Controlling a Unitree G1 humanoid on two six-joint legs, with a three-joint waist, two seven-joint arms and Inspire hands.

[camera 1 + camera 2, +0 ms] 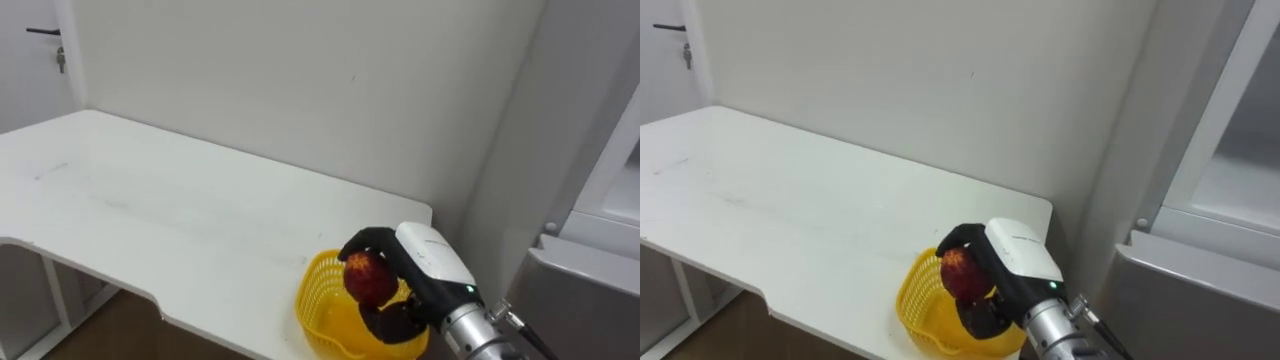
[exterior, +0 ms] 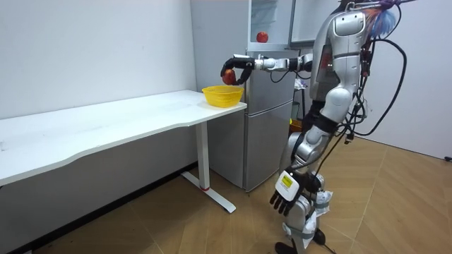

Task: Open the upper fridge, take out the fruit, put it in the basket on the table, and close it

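Over the basket (image 1: 318, 300), the right robot hand (image 1: 372, 240) clasps a round, apple-like fruit (image 1: 368, 280).

Right hand (image 1: 372, 240) curled round a red fruit (image 1: 368, 280), held over a yellow basket (image 1: 318, 300) just below the hand. White worktop (image 1: 180, 220) stretching away to the hand's left, grey fridge (image 1: 590, 290) off to its right.

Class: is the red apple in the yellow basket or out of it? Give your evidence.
Out. The right hand grips the apple above the basket, as the room view shows.
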